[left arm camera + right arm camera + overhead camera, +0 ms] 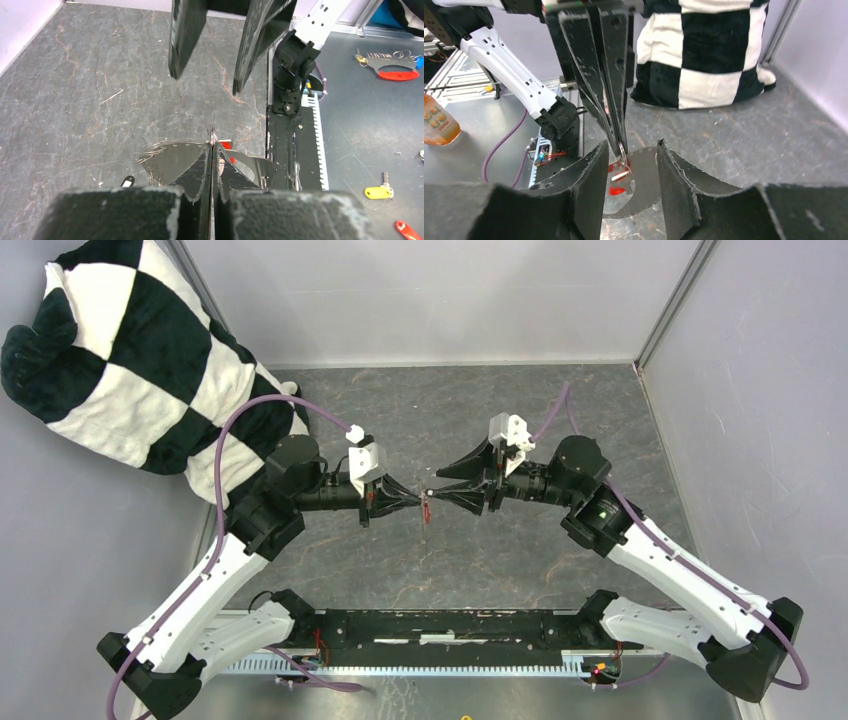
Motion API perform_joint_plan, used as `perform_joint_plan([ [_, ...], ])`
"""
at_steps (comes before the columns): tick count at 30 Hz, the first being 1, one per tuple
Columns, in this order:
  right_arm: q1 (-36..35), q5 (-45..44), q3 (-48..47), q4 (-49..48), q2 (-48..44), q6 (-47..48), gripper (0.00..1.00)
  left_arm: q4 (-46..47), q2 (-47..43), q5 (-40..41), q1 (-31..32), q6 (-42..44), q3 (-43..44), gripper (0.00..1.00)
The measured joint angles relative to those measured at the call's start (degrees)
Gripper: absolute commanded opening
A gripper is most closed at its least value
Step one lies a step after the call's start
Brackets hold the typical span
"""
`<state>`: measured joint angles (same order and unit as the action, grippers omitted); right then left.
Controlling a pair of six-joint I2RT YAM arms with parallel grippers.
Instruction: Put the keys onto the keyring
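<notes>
My left gripper is shut on the small ring of the red-tagged key, which hangs from its tips above the table. The red tag also shows in the top view. My right gripper is open and empty. It faces the left one tip to tip, with its fingers on either side of the left tips. The keyring, a wide silvery crescent with small holes, hangs at the left gripper's tips, between the grippers. The black-tagged key shows beside the keyring.
A black-and-white checkered pillow sits in the back left corner. White walls bound the table at the back and right. Beyond the black rail, outside the work area, lie other keys, among them one with a yellow tag.
</notes>
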<state>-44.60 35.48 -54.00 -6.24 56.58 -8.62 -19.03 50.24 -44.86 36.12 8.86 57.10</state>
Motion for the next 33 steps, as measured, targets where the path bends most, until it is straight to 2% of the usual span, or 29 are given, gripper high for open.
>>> perform_joint_plan([
  [12,0.04,12.41,-2.6,-0.48,5.62,4.31,0.37,-0.15,-0.07,-3.96,0.0,-0.02,0.0,0.02],
  [19,0.04,14.03,-2.6,-0.57,5.88,4.7,0.28,-0.2,-0.33,-5.22,0.0,-0.02,0.0,0.02],
  [33,0.04,14.03,-2.34,-0.52,5.88,5.49,0.25,-0.55,-0.39,-6.16,0.0,-0.02,0.0,0.02],
])
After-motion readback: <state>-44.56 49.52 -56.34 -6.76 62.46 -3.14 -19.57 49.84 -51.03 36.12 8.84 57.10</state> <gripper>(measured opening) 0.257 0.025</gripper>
